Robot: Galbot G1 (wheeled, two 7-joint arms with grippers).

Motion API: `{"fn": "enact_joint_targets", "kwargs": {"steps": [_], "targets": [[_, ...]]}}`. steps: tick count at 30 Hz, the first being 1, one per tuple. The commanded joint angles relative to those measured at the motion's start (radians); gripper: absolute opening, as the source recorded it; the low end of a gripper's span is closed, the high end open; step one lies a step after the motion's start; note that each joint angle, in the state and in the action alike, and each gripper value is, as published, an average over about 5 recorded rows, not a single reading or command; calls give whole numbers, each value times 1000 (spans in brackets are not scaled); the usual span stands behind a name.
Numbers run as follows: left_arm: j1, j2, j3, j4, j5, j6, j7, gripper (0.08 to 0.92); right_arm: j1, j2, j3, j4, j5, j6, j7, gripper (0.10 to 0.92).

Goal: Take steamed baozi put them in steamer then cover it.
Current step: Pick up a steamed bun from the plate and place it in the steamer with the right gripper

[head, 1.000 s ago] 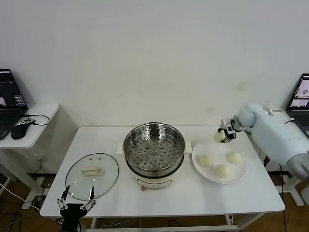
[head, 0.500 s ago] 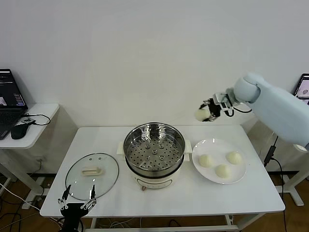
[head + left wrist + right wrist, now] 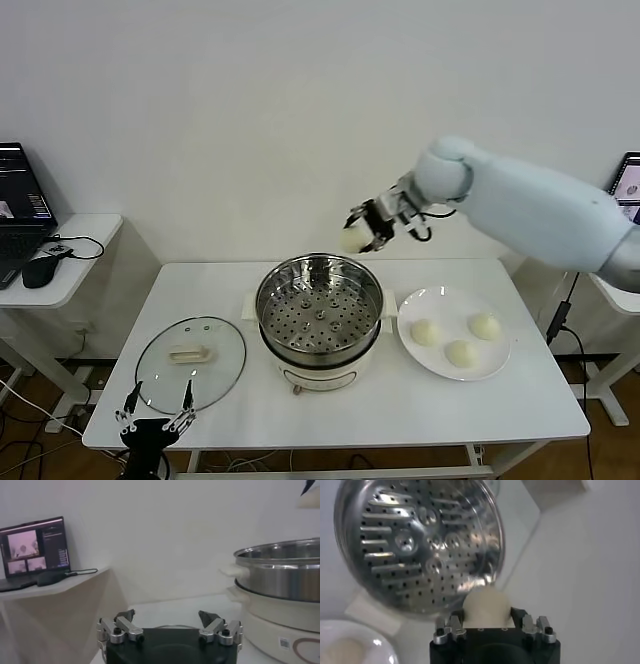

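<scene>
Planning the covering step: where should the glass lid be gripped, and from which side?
Probably the cream bar handle at the middle of the glass lid, taken from straight above. The lid lies flat on the table with the handle facing up, and the dome and thin rim offer fingers little else.

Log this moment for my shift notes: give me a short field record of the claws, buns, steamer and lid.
right claw: shut on a baozi, in the air above the steamer's far rim
left claw: open, idle at the table's near edge by the lid
steamer: uncovered, tray empty
plate: three baozi
lid: flat on the table, left of the steamer
</scene>
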Motion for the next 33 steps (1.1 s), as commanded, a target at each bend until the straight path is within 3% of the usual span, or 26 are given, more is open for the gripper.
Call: {"fn": "enact_joint_targets", "kwargs": {"steps": [1,25,33], "targets": [[3,-1,-4,-1,-3,-3,0,823,-3,84,-96,-5,-87,80,27,602],[-17,-7,-4,0,5,-1,2,823,-142,234,-56,-248,-432,321,167,614],[-23,-7,-3,2,6,0,3,823,-145,232,-50,-249,-426,333,190,784]]}}
